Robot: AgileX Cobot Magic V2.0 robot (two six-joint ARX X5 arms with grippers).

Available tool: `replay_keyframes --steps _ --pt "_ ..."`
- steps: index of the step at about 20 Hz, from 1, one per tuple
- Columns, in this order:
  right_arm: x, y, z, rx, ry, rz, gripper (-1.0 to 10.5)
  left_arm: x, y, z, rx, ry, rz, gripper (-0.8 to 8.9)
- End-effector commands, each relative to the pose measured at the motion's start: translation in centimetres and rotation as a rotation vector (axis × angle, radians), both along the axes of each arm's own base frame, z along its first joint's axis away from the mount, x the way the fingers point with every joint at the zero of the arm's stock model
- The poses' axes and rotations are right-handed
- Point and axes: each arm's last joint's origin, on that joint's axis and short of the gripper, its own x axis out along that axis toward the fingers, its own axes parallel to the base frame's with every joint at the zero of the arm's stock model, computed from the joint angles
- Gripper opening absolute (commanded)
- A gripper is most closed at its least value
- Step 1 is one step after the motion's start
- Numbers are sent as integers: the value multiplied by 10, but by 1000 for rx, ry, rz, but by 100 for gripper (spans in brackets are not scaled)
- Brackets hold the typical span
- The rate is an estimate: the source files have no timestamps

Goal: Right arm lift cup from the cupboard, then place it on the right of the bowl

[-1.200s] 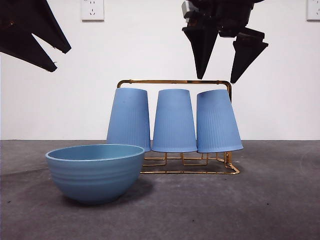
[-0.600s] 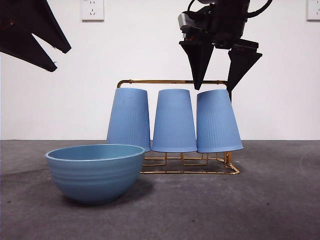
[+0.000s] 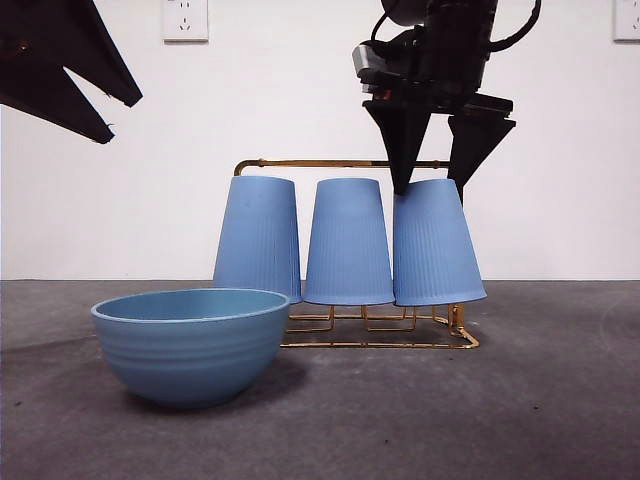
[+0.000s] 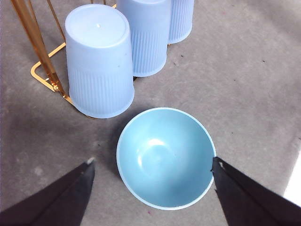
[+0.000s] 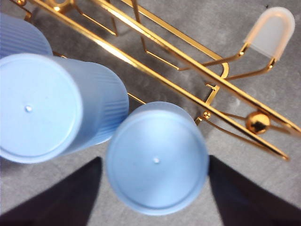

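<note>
The right claw point(image 3: 433, 188) hangs directly above the ribbed cup point(image 3: 436, 245), jaws spread apart, tips level with its upturned base at 3 and 9 o'clock. The cup sits inverted on the gold wire cupboard point(image 3: 350, 163), rightmost of three (no writing shows). The right wrist view alone shows a capped peg point(image 5: 272, 31). The left claw point(image 4: 150, 188) is spread above the bowl point(image 3: 190, 343) on the tabletop point(image 3: 540, 400).
</note>
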Motion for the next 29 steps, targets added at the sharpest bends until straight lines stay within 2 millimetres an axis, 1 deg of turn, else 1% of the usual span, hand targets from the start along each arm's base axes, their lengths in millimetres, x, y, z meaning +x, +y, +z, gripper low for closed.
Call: replay_keyframes --steps 1,5,8,10,12,18,20,21,22,24,27,29 --pt "4 5 -2 1 0 14 273 2 -2 6 -12 -17 -6 402" --pt "3 4 0 -4 5 14 266 2 -2 6 -11 -16 -5 402" --pt "-2 1 10 -8 -5 11 266 2 -2 6 -11 -16 -5 402" --pt "-7 -1 23 -1 -20 10 266 2 -2 6 -11 -16 -5 402" --pt "-13 -5 40 12 -45 10 266 2 -2 6 -12 -16 -6 402" --pt "-36 -16 100 86 -159 -21 266 2 -2 5 -11 -14 -6 402" --pt "-49 -23 117 119 -186 -44 266 2 -2 5 -11 -14 -6 402" --pt "-61 -28 129 165 -202 -40 266 2 -2 5 -11 -14 -6 402" --pt "-78 -34 145 249 -220 -13 266 2 -2 5 -11 -14 -6 402" --pt "-99 -43 163 328 -255 10 266 2 -2 5 -11 -14 -5 402" --pt "-129 -58 183 399 -304 27 266 2 -2 5 -11 -14 -6 402" --pt "-146 -66 188 417 -311 27 266 2 -2 5 -11 -14 -6 402"
